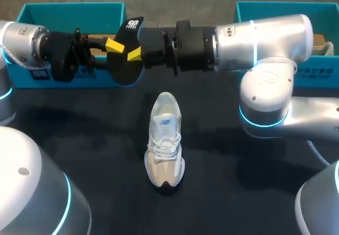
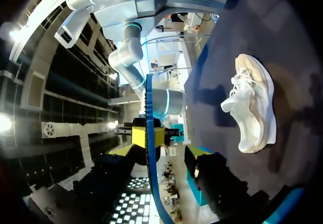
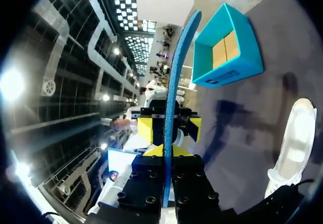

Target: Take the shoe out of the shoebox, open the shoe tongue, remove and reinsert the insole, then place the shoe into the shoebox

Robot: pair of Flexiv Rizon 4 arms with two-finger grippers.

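- The insole (image 1: 125,60), dark on its broad face and blue along its edge, hangs in the air in the upper left-centre of the head view, above the table and in front of the teal shoebox (image 1: 69,14).
- The right gripper (image 1: 134,54), reaching in from the right side, is closed on the insole. In its own wrist view the two fingers press the thin blue edge from both sides.
- The left gripper (image 1: 114,46) comes in from the left and meets it there. Its jaws stand apart with the insole running between them, and in the left wrist view one finger is clearly off the insole.
- The shoe (image 1: 166,139), a white and beige sneaker, stands on its sole in the middle of the frame on the black table (image 1: 222,192). Its toe points to the lower edge and no gripper touches it.
- The shoe lies well below both grippers in the head view.
- A second teal box (image 1: 275,8) sits in the upper right, behind the right arm.
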